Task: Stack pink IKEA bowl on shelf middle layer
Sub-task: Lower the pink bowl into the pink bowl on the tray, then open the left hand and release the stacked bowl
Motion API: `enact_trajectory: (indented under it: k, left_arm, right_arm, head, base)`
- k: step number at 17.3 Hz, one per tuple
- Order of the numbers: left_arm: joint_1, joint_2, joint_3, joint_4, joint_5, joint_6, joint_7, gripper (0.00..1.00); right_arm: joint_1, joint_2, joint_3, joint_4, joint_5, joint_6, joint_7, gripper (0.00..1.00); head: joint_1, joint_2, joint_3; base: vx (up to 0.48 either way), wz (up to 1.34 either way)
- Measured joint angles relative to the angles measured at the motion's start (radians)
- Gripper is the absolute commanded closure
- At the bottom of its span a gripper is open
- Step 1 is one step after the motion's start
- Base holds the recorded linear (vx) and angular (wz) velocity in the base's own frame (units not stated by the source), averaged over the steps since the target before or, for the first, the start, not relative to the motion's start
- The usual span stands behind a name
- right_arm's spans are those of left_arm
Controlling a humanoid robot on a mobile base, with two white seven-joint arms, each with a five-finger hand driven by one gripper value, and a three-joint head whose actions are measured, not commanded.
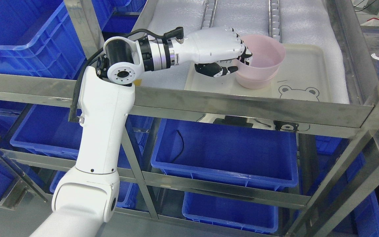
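Pink plastic is showing at the fingertips of the left hand (224, 54): the upper pink bowl (262, 54) is sitting nested in a second pink bowl (254, 83), and both are resting on a cream tray (308, 70) to the far side of the palm. The fingers (245, 52) are hooking over the near rim while the thumb (217, 69) is pressing at the outer wall below — the hand is clamping on the upper bowl.

Hazards from this state:

- The grip is covering only one edge of the rim. If the hand is lifting or pulling, the bowl is likely tilting away from the palm and slipping free.
- The two bowls appear seated one inside the other. Any withdrawal with fingers closed is risking dragging the stack across the tray, toward the steel rail (242, 105) beneath the wrist.
- The thumb is lying close to the lower bowl — catching it during release could unseat the stack.

The right arm is not visible.
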Motion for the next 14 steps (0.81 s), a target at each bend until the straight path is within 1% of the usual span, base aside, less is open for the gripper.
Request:
enact_trajectory:
  k: [5,8,14]
  left_arm:
    - [-0.046,0.0,0.031,0.048,-0.082,0.0,0.006,0.94]
    - [-0.059,0.0,0.014,0.085,-0.11,0.0,0.023,0.94]
    - [-0.069,0.0,-0.044,0.159,-0.133,0.0,0.097,0.93]
  right_arm:
    - [0.0,0.0,0.0,0.0,0.0,0.0,0.0,0.0]
    - [0.0,0.0,0.0,0.0,0.0,0.0,0.0,0.0]
    - [0.0,0.0,0.0,0.0,0.0,0.0,0.0,0.0]
  head:
    - [0.0,0.0,0.0]
    - [0.0,0.0,0.0]
    - [0.0,0.0,0.0]
  base:
    - [0.003,-0.03]
    - [0.0,0.0]
    - [0.003,-0.11]
